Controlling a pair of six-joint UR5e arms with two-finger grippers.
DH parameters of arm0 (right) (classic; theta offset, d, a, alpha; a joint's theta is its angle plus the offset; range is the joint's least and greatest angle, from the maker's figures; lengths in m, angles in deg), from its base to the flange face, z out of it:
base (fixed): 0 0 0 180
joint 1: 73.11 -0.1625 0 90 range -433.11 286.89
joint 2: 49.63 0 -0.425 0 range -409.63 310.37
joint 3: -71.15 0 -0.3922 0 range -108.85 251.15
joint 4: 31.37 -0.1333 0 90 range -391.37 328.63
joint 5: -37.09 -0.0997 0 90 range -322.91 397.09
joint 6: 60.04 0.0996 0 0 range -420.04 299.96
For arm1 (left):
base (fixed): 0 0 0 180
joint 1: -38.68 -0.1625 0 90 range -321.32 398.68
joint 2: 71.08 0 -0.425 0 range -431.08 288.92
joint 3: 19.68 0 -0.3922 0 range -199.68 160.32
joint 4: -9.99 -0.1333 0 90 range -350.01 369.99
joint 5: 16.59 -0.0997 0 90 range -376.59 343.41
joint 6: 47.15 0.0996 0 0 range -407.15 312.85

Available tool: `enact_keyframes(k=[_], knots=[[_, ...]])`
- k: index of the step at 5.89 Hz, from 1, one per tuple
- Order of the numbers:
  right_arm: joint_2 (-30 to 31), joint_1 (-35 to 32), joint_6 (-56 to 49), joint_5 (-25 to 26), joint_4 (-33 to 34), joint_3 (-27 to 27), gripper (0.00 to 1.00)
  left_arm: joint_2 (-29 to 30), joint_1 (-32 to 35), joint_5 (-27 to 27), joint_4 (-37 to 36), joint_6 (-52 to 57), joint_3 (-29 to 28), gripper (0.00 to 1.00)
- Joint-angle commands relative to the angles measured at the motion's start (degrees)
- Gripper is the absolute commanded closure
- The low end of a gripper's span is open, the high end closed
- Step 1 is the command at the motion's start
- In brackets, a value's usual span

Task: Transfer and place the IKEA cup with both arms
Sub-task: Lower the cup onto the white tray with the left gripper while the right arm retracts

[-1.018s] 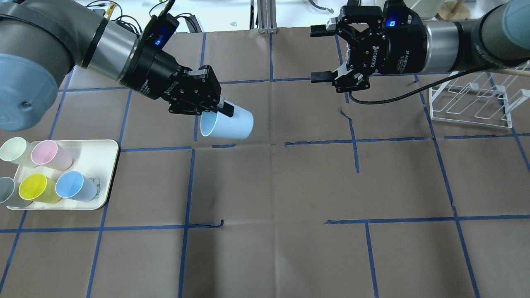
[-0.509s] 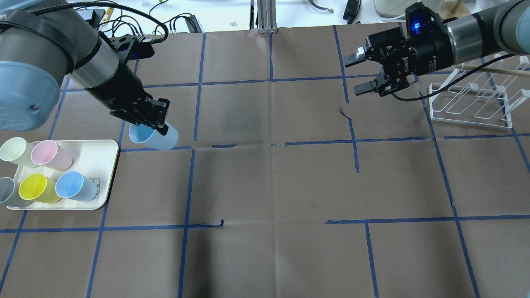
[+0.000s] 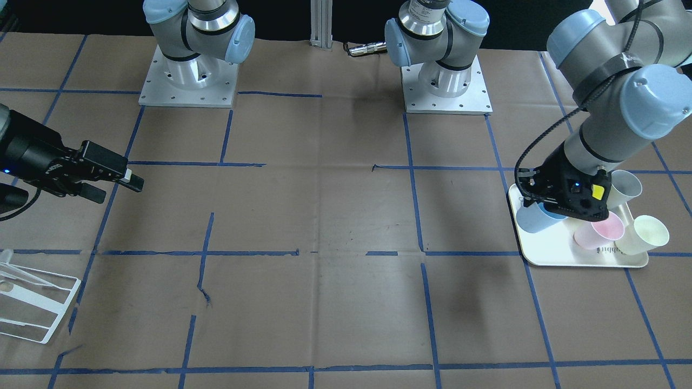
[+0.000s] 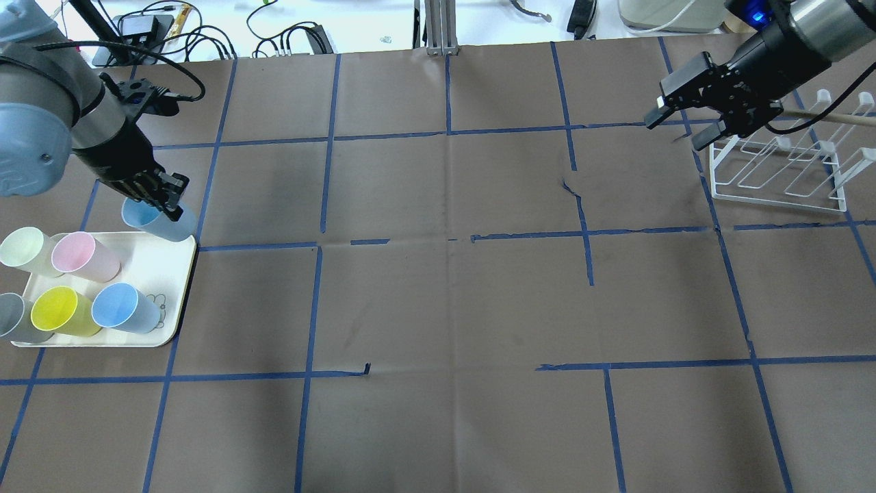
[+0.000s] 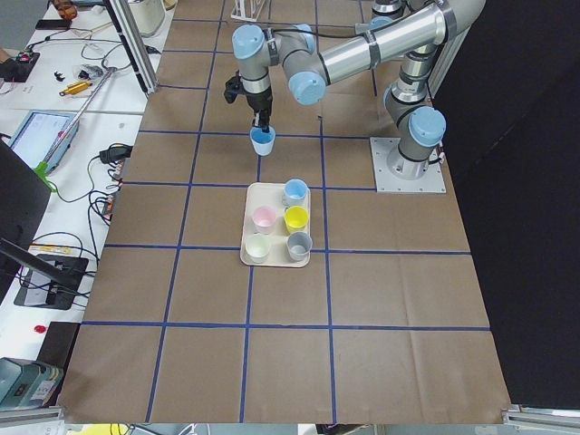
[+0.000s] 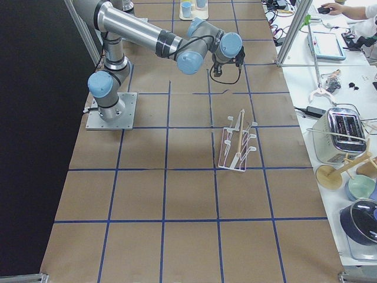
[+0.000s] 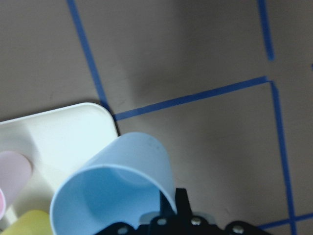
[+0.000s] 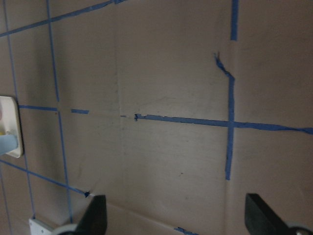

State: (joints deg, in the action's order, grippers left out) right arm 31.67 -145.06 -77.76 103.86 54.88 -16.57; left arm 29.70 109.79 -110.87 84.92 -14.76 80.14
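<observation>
My left gripper (image 4: 168, 209) is shut on the rim of the pale sky-blue IKEA cup (image 4: 156, 222) and holds it tilted over the far right corner of the white tray (image 4: 164, 263). The front-facing view shows the cup (image 3: 532, 220) at the tray's corner under the gripper (image 3: 551, 208). In the left wrist view the cup (image 7: 117, 186) hangs over the tray's corner (image 7: 63, 132). Its blue twin (image 4: 123, 308) stands on the tray. My right gripper (image 4: 674, 133) is open and empty at the far right, next to the rack; its fingertips (image 8: 95, 218) show wide apart.
The tray also holds a pink cup (image 4: 81, 255), a yellow cup (image 4: 61, 311), a cream cup (image 4: 24, 250) and a grey cup (image 4: 12, 318). A white wire rack (image 4: 780, 171) stands at the far right. Cables and equipment lie beyond the table's far edge.
My left arm has carried the blue cup leftwards from the table's middle to the tray's corner. My right gripper has drawn back to the right towards the rack and stayed open.
</observation>
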Motion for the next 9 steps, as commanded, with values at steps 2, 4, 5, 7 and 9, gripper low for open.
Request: enact_keyframes(k=[2, 4, 5, 7, 9], knots=[[3.3, -14.5, 17.5, 16.2, 0.6, 2.5, 0.00, 8.0, -3.4, -4.5, -8.5, 2.8, 1.1, 0.99], [3.3, -18.8, 18.6, 22.4, 0.7, 3.1, 0.00, 10.1, -3.3, -8.5, -8.8, 2.6, 1.5, 0.98], [3.3, -18.8, 18.6, 22.8, 0.5, 3.2, 0.00, 10.6, -3.3, -7.9, -8.5, 2.4, 1.7, 0.87], [4.1, -18.8, 18.1, 24.0, 0.6, 3.3, 0.00, 10.9, -3.3, -7.9, -8.2, 2.3, 1.7, 0.15], [4.1, -18.8, 17.9, 23.4, 0.8, 3.9, 0.00, 8.1, -2.6, -7.9, -2.7, 2.4, 0.1, 0.05]])
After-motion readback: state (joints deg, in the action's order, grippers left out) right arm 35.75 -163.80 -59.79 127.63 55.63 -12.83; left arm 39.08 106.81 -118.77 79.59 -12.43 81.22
